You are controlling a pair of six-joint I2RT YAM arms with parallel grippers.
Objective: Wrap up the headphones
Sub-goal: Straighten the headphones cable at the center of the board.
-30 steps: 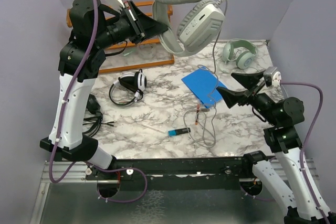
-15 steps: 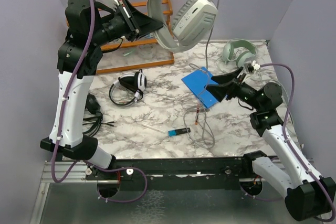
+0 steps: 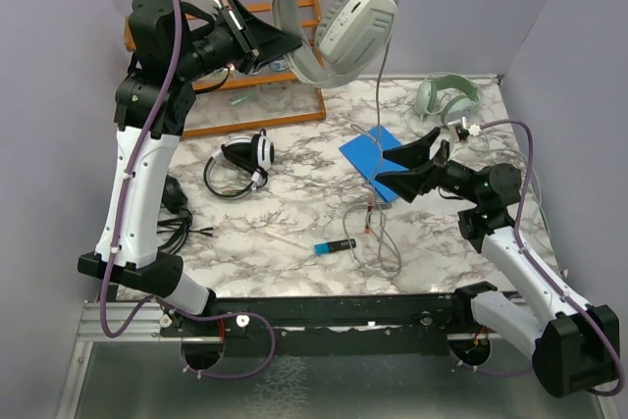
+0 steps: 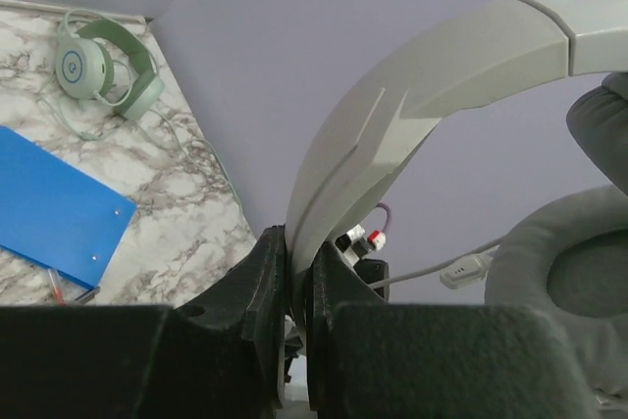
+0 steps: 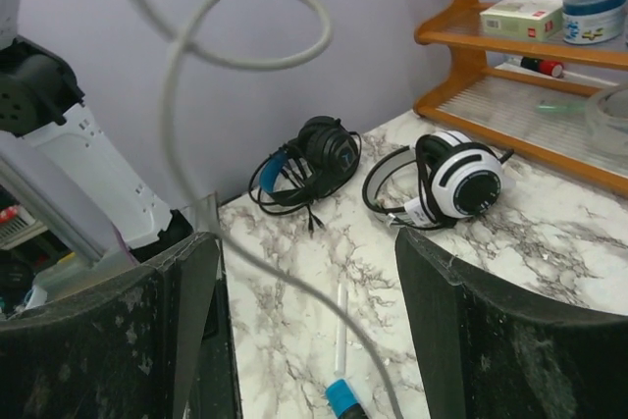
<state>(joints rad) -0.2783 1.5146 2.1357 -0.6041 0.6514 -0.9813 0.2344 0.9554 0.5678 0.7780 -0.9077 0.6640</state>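
The marbled counter (image 3: 294, 213) fills the middle of the top view, and a wooden shelf (image 3: 257, 117) stands at its upper left. Above the shelf, at the top centre of the frame, the big grey-white headphones (image 3: 343, 31) hang in the air. The left pincer (image 3: 292, 44) is clamped together on their headband (image 4: 412, 95). Their thin cable (image 3: 378, 95) drops straight down and ends in loose loops on the counter at centre.

At centre right the right pincer (image 3: 385, 166) stands apart over a blue card (image 3: 365, 152), holding nothing. In its wrist view the cable runs between its fingers (image 5: 186, 311).

The white-and-black headphones (image 3: 245, 159) lie left of centre, the all-black headphones (image 5: 309, 159) at the counter's left edge, and the pale green headphones (image 3: 446, 100) at the upper right corner. A small blue-and-black marker (image 3: 336, 244) lies near the lower centre.
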